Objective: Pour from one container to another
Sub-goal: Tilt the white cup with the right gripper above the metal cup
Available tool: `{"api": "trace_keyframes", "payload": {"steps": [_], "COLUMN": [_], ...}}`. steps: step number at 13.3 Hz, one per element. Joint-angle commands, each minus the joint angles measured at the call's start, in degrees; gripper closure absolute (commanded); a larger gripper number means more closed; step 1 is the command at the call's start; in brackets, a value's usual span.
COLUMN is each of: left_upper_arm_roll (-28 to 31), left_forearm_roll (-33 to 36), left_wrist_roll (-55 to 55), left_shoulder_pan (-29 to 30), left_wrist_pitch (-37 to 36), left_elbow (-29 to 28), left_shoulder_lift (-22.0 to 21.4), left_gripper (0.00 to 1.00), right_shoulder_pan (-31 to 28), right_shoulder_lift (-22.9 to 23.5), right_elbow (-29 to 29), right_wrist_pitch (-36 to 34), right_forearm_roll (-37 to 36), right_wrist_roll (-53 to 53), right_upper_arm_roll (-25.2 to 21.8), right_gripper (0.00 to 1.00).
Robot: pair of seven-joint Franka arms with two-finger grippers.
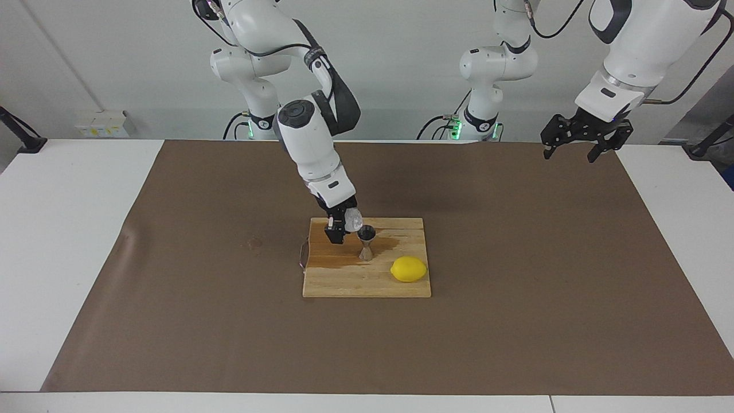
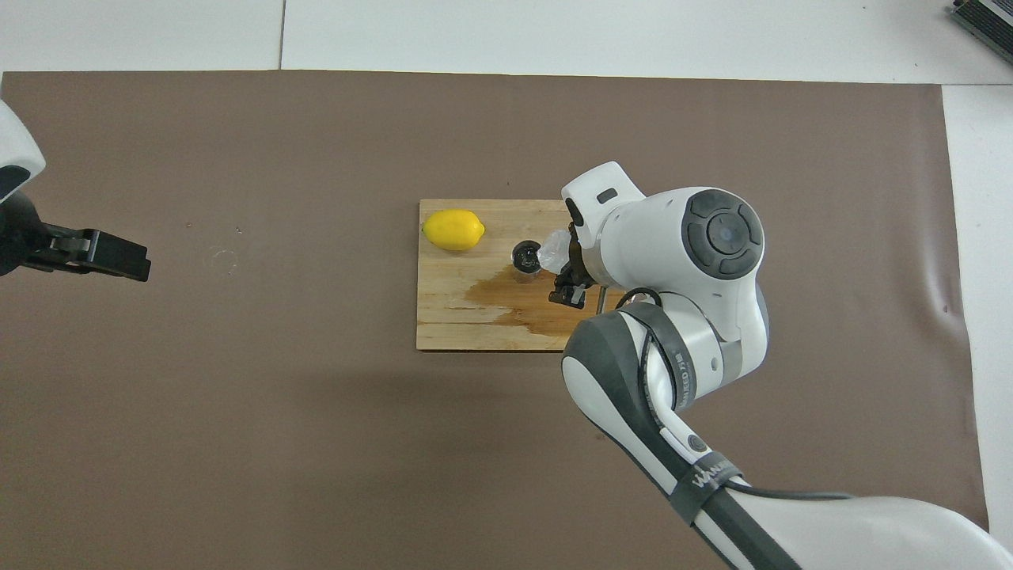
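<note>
The right gripper (image 1: pixel 339 228) is clamped on the cup (image 1: pixel 353 218), a tiny whitish, translucent, crinkly thing, and holds it tipped over the mouth of the jigger (image 1: pixel 366 242), which stands upright on the cutting board (image 1: pixel 367 284). The jigger is polished steel, two cones joined at a narrow waist, its upper bowl dark inside; it stands near the middle of the board, with the lemon (image 1: pixel 409 269) on the board farther from the robots and toward the left arm's end. The lemon is smooth, bright yellow and oval with a small nub at one end. The board is pale planked wood, and a dark wet stain (image 2: pixel 518 299) spreads over it from the jigger's foot toward the robots' edge. The board lies on a matt brown mat (image 1: pixel 516 321) that covers most of the white table (image 1: pixel 63 229). Risks, as judged from this pose: the jigger's mouth is small and its foot narrow, so a slight offset of the cup would send liquid onto the already wet board, and a nudge from the cup or fingers could topple the jigger; the thin cup could also buckle under the grip and spill sideways. Whether liquid is flowing cannot be told. The left gripper (image 1: pixel 579 140), its jaws spread and holding nothing, waits raised over the mat at the left arm's end of the table.
</note>
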Motion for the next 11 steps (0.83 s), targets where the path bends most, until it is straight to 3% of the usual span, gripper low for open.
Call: {"api": "trace_keyframes", "payload": {"steps": [1, 11], "left_upper_arm_roll": [-0.2, -0.2], "left_forearm_roll": [-0.8, -0.8], "left_wrist_roll": [0.6, 0.6], "left_shoulder_pan": [0.7, 0.7], "left_wrist_pitch": [-0.6, -0.6], "left_elbow": [-1.1, -1.1], "left_shoulder_lift": [-1.4, -1.4], "left_gripper": [0.00, 0.00], "right_shoulder_pan": [1.1, 1.1], "right_shoulder_lift": [-0.7, -0.7], "right_elbow": [0.3, 0.3], "right_wrist_pitch": [-1.2, -1.0], "right_forearm_roll": [-3.5, -4.6], "right_wrist_roll": [4.2, 4.2], "right_upper_arm_roll": [0.0, 0.1], "right_gripper": [0.94, 0.94]}}
